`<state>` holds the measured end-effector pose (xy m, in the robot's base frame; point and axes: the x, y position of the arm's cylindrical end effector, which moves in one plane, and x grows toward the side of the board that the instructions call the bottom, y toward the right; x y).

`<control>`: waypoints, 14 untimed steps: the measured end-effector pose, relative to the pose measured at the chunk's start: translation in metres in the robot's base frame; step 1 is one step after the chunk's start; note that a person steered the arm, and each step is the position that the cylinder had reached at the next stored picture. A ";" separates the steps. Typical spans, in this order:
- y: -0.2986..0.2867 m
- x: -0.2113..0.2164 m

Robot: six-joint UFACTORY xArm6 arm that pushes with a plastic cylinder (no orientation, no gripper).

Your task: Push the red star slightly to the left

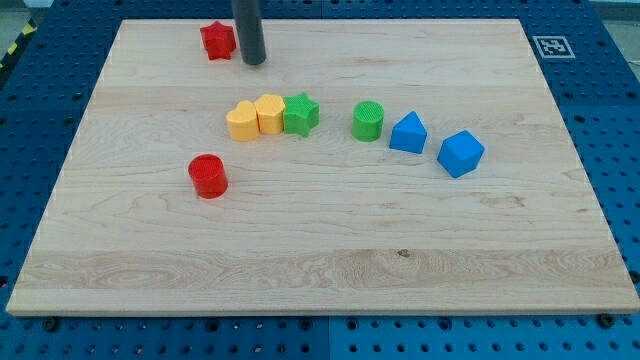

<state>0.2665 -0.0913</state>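
The red star point(217, 40) lies near the view's top left on the wooden board point(320, 250). My tip point(253, 61) stands just to the right of the star, close beside it with a small gap showing. The dark rod rises from there out of the view's top.
A row in the board's middle: two yellow blocks point(242, 121) point(269, 113), a green star point(301, 113), a green cylinder point(368, 121), a blue triangular block point(407, 133), a blue cube-like block point(460, 153). A red cylinder point(208, 176) sits lower left. A marker tag point(551, 46) lies off the top right corner.
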 end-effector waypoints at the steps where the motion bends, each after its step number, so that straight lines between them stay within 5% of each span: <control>1: 0.000 -0.015; 4: -0.008 0.030; 7: 0.003 0.008; 12: -0.058 -0.028; 14: -0.061 -0.015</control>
<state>0.2511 -0.1520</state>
